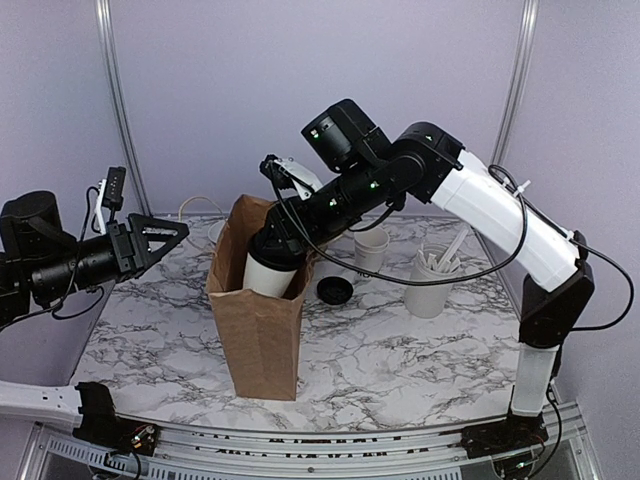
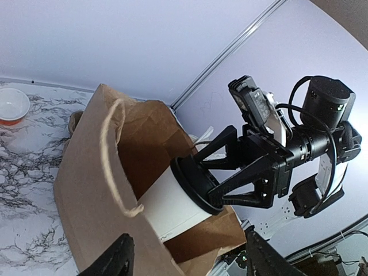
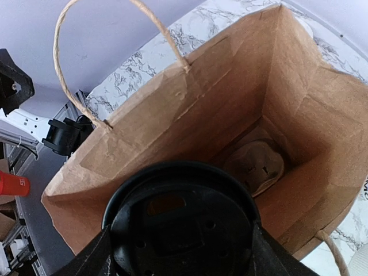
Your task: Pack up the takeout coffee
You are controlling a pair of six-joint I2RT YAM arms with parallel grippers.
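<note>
My right gripper [image 1: 268,247] is clamped on the takeout coffee [image 2: 169,204], one finger on each side of its black lid [image 3: 181,224]. The cup hangs tilted in the mouth of the brown paper bag [image 1: 260,330]. Its white base sits below the bag's rim and its lid stands above it. From the left wrist camera I see the lid end leaning away from that camera, towards the right arm.

My left gripper [image 1: 175,238] has its fingers spread with nothing between them. It hovers to the left of the bag, apart from it and pointing at it.

On labels I can report little. The stretch of cup wall facing the cameras shows as plain white, and I can read no lettering there. The lid's top has moulded dimples but nothing legible. At the left edge of the right wrist view there is a red object [image 3: 11,185] with pale marks, too blurred to read.

The bag stands upright on the marble table [image 1: 400,350], and a twine handle [image 3: 63,69] arches out from its left side. A pale tan shape [image 3: 256,164] lies on its floor; I cannot tell what it is. Just right of the bag lies a loose black lid [image 1: 335,290]. Beyond that are a lidless white cup [image 1: 372,250] and a taller white cylinder [image 1: 432,280] holding utensils.
</note>
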